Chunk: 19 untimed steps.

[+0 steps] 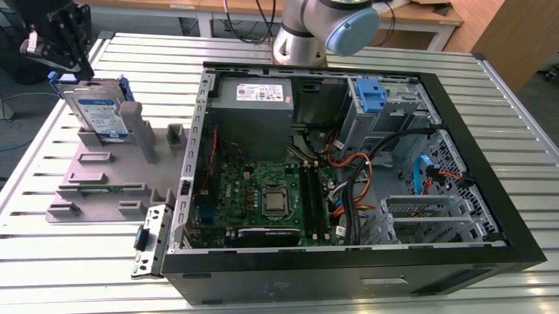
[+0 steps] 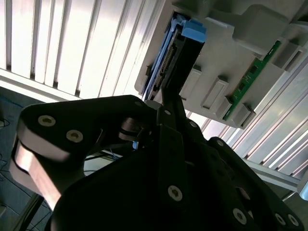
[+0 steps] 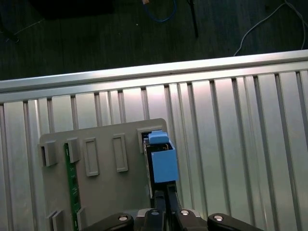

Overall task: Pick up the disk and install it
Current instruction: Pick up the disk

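Gripper (image 1: 78, 64) is hovering just above the upright disk (image 1: 99, 114) in its grey holder (image 1: 96, 175); I cannot tell whether my jaws are open or closed.

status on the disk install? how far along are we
Done: nothing visible yet. The disk stands upright in the grey holder on the table, outside the computer case. In hand: the gripper hovers right at the disk's top edge; whether it has a grip cannot be told. Left: the disk is not yet lifted and not yet in the case.
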Available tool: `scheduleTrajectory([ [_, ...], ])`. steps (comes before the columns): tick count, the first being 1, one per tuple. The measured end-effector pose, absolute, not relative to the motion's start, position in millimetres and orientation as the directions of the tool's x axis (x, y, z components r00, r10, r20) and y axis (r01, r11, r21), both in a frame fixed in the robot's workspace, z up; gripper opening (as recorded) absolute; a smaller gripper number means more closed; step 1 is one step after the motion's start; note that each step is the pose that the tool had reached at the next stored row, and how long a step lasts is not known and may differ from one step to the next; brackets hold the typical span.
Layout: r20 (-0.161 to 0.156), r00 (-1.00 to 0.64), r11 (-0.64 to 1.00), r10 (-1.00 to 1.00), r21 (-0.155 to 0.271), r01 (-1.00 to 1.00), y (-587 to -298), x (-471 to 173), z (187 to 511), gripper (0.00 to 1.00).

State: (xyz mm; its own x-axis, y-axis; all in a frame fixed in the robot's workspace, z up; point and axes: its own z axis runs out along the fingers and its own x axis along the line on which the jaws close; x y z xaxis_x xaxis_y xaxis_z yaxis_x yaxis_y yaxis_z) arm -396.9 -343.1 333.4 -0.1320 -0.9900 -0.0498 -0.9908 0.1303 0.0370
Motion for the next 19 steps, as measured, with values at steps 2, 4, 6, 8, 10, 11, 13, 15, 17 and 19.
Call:
scheduleTrajectory([
  [2,-0.05,-0.132,0.13,-0.99,0.037,-0.991,-343.1,-397.0,333.4,0.23],
  [4,-0.05,-0.132,0.13,-0.99,0.037,-0.991,-343.1,-397.0,333.4,0.29],
  [6,-0.05,-0.132,0.13,-0.99,0.037,-0.991,-343.1,-397.0,333.4,0.35],
  [8,-0.05,-0.132,0.13,-0.99,0.037,-0.991,-343.1,-397.0,333.4,0.47],
  [10,-0.05,-0.132,0.13,-0.99,0.037,-0.991,-343.1,-397.1,333.4,0.47],
  [11,-0.05,-0.132,0.13,-0.99,0.037,-0.991,-343.1,-397.1,333.4,0.53],
  [13,-0.05,-0.132,0.13,-0.99,0.037,-0.991,-343.1,-397.1,333.4,0.53],
  [15,-0.05,-0.114,0.112,-0.992,0.037,-0.993,-343.1,-397.1,333.2,0.53],
  [17,-0.05,-0.081,0.079,-0.995,0.037,-0.996,-343.1,-397.1,332.8,0.53],
  [19,-0.05,-0.046,0.044,-0.998,0.037,-0.998,-343.1,-397.1,332.4,0.53],
])
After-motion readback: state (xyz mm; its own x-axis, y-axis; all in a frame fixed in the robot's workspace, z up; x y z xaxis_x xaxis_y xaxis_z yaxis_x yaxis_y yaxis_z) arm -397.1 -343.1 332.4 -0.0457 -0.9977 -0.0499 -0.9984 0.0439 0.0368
